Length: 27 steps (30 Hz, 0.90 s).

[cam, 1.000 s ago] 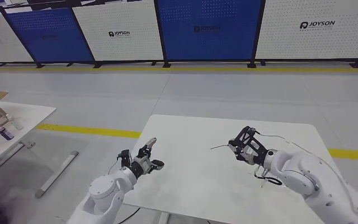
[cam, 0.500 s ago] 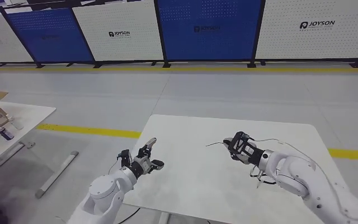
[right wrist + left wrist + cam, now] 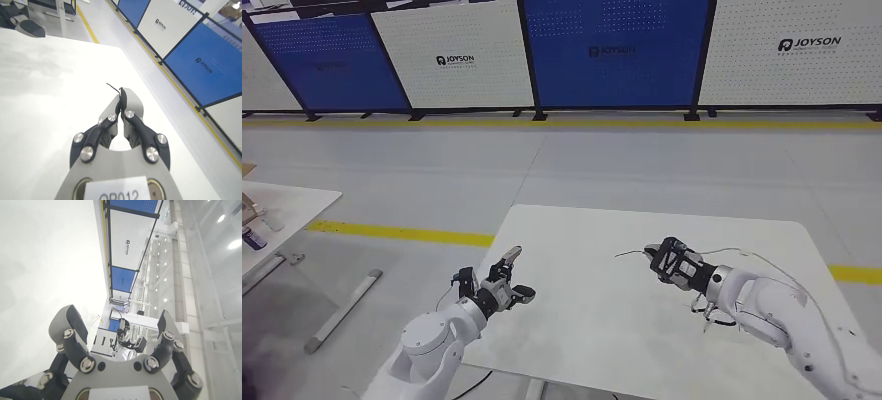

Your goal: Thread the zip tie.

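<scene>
The zip tie (image 3: 115,89) is pinched in the right gripper (image 3: 122,94), whose 2 fingers are pressed together on it, and it is held up off the white table (image 3: 582,330) on the 3 o'clock side in the top view. Only a short, thin black length sticks out past the fingertips, and I cannot tell whether that free end is the tip or the head.

From above, the strap's long axis runs roughly 3 to 9 o'clock. Its free end aims at about 9 o'clock, across the table toward the other arm, and it has a slight curve rather than lying dead straight. Holding it close to the end probably keeps the floppy strap stiff enough to aim, and pointing it inward offers it to the second arm.

The left gripper (image 3: 119,315) sits near the table's 8 o'clock edge, well apart from the strap. Its 2 fingers are spread wide with nothing between them, which looks like readiness to take the other end so the strap can be looped and fed through.
</scene>
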{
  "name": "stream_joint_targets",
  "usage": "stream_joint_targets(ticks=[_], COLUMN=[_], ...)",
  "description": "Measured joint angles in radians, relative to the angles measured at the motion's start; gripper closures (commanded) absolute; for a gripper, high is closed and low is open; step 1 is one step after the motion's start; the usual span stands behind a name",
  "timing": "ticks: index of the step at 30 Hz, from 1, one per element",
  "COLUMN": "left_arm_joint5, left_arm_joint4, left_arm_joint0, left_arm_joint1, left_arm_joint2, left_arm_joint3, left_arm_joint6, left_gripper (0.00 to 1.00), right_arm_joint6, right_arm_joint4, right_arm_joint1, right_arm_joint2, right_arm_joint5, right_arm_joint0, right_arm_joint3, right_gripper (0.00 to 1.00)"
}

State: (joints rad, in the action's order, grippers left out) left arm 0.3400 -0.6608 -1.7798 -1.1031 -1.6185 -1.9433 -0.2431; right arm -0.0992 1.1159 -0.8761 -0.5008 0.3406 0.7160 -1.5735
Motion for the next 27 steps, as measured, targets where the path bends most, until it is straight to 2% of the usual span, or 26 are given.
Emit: stream_joint_targets(ticks=[2, 6, 9, 11, 23, 27], left_arm_joint5=[0.0, 0.0, 0.0, 0.0, 0.0, 0.0], left_arm_joint4=[0.0, 0.0, 0.0, 0.0, 0.0, 0.0], left_arm_joint0=[0.0, 0.0, 0.0, 0.0, 0.0, 0.0], left_arm_joint1=[0.0, 0.0, 0.0, 0.0, 0.0, 0.0], left_arm_joint2=[0.0, 0.0, 0.0, 0.0, 0.0, 0.0], left_arm_joint3=[0.0, 0.0, 0.0, 0.0, 0.0, 0.0], left_arm_joint6=[0.0, 0.0, 0.0, 0.0, 0.0, 0.0], left_gripper=[0.0, 0.0, 0.0, 0.0, 0.0, 0.0], right_arm_joint6=[0.086, 0.248, 0.354, 0.405, 0.389, 0.404], right_arm_joint4=[0.09, 0.201, 0.209, 0.188, 0.189, 0.273], right_arm_joint1=[0.003, 0.012, 0.017, 0.018, 0.017, 0.018], right_arm_joint2=[0.042, 0.132, 0.204, 0.22, 0.217, 0.196], right_arm_joint5=[-0.001, -0.001, -0.001, -0.001, -0.001, -0.015], right_arm_joint0=[-0.02, -0.072, -0.115, -0.127, -0.125, -0.115], right_arm_joint3=[0.016, 0.061, 0.104, 0.116, 0.115, 0.112], right_gripper=[1.0, 1.0, 1.0, 1.0, 1.0, 1.0])
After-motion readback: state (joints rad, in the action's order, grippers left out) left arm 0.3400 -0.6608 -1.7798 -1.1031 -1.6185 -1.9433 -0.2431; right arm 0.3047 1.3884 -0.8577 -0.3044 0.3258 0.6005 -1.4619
